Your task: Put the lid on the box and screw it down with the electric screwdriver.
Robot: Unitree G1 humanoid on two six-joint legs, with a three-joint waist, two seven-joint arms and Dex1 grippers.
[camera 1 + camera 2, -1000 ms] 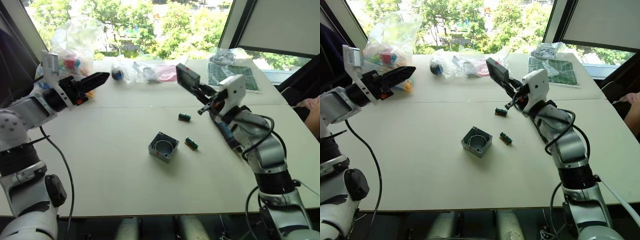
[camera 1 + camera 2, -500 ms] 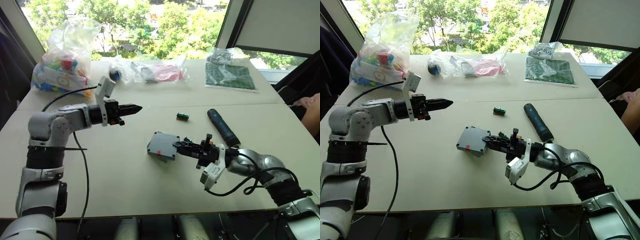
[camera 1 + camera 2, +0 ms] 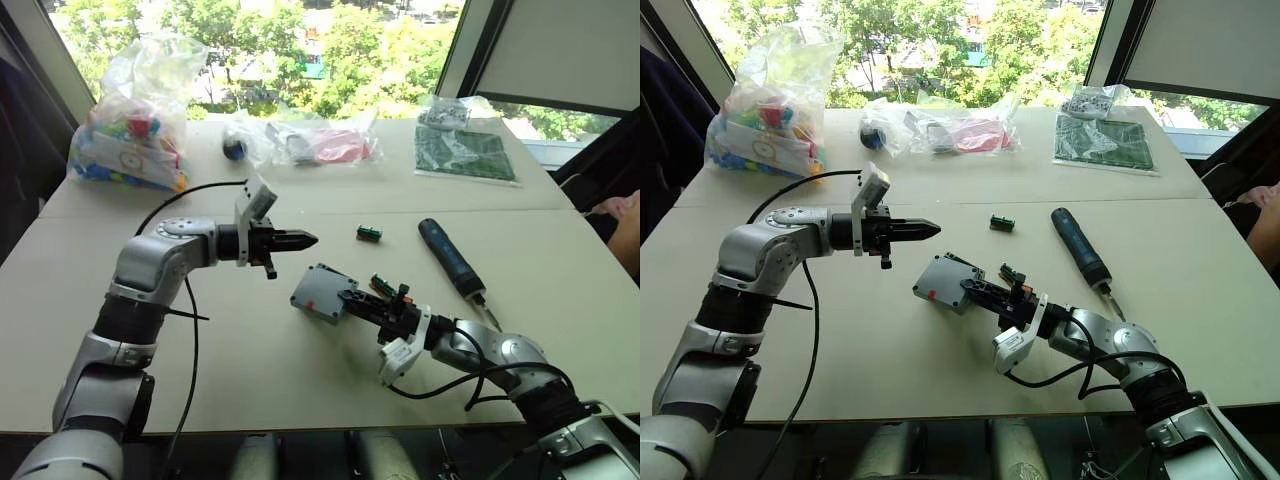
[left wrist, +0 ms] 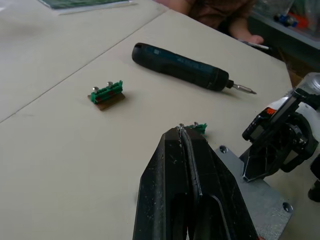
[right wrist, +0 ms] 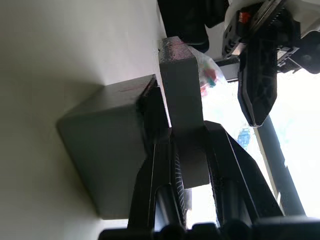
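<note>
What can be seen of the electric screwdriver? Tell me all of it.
The electric screwdriver is a long, slim, dark blue-black cylinder, plastic by its look, with a thin metal bit at one end. It lies flat on the table, on the robot's right side, with the bit end pointing toward the robot. Only the table touches it.

Bright backlight from windows, blown-out

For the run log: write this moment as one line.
lid askew just over box, not yet seated | right gripper shut on lid | left gripper shut, above table | electric screwdriver lying untouched on table
</note>
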